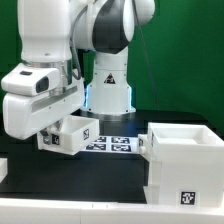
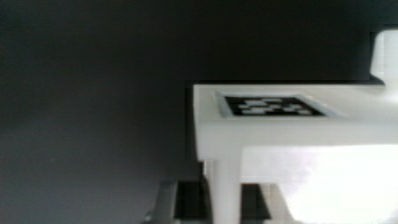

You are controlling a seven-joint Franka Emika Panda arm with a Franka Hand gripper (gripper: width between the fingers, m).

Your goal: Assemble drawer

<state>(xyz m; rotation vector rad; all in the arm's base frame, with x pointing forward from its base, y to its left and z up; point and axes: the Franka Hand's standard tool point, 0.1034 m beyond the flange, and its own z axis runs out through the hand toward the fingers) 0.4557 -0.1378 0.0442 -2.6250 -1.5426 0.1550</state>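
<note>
Presently: drawer (image 1: 72, 135) gripped, white housing (image 1: 185, 165) waiting
At the exterior view's left the gripper (image 2: 217, 198) pinches the drawer by one wall, likely keeping its body free for insertion; the marker board (image 1: 112, 144) lies midway; the housing stands right.

Bkgd, ext. view: plain green backdrop (image 1: 190, 40) fills the rear and shows on both sides of frame. Flat colour, a bit darker twd the upper corners.

Surface (image 1: 110, 172): matte black, wide, runs from the foot of the backdrop to the near edge. White strip (image 1: 70, 212) borders that near edge, across the whole width.

Marker board (image 1: 118, 143): thin, white, lies flat on surface approx. mid-frame, several b/w tags facing up.

Light: bright, diffuse, shadows soft.

Wrist cam: surface (image 2: 89, 100) below me reads dark grey-black, blurred, fills most of the pic, texture too soft to tell.
</note>
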